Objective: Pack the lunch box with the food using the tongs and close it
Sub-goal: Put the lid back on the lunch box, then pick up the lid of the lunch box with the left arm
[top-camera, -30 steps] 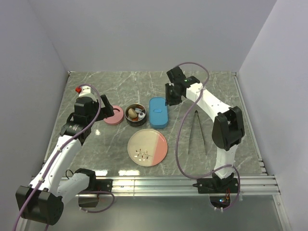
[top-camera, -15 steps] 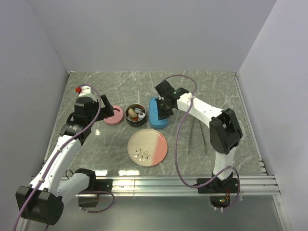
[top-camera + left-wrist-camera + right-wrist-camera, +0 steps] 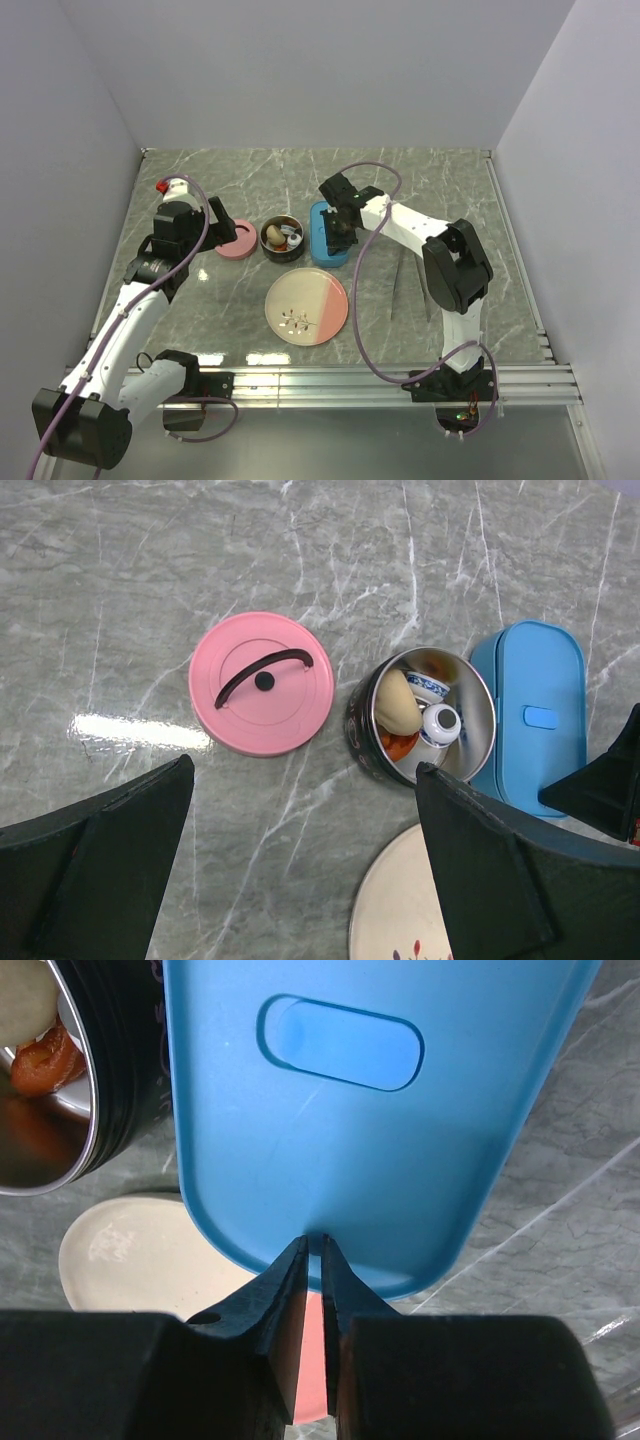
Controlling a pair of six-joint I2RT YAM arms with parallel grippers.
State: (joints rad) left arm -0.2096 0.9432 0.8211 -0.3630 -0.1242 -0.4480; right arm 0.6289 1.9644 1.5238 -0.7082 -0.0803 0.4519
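Pink-and-cream plate (image 3: 307, 307), grey marble table (image 3: 250, 180)

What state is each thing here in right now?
blue box: closed, lid on.
round tin: open, food inside.
pink lid: off, lying flat.
plate: no food on it.
tongs: lying unheld.
left end effector: open, holding nothing.
right end effector: nearly shut, tips at the blue box's rim.

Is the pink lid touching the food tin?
Apart: the left wrist view shows bare table between the pink lid and the tin.
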